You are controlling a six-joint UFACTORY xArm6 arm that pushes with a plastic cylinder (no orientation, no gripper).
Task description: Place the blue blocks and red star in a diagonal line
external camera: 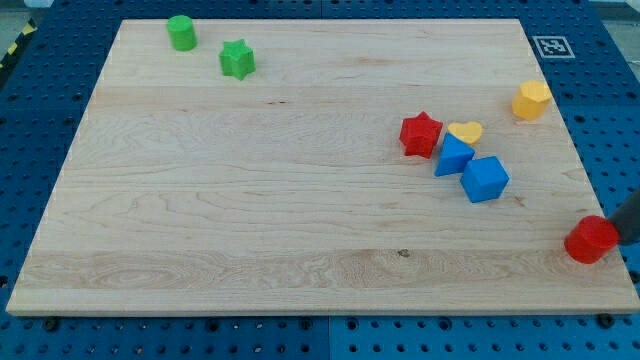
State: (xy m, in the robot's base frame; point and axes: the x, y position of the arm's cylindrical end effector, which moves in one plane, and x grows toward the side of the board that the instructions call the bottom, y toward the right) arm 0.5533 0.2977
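The red star (421,134) sits right of the board's middle. A blue triangular block (453,157) lies just below and right of it, touching or nearly touching. A blue cube (485,179) sits lower right of that, close against it. The three run in a slanted row going down to the view's right. My rod enters at the view's right edge, and my tip (614,237) is right beside a red round block (591,240) at the board's lower right, well right of the blue cube.
A yellow heart (465,131) lies right of the red star, just above and right of the blue triangle's top. A yellow hexagonal block (532,100) sits near the right edge. A green cylinder (181,32) and a green star (238,59) are at the top left.
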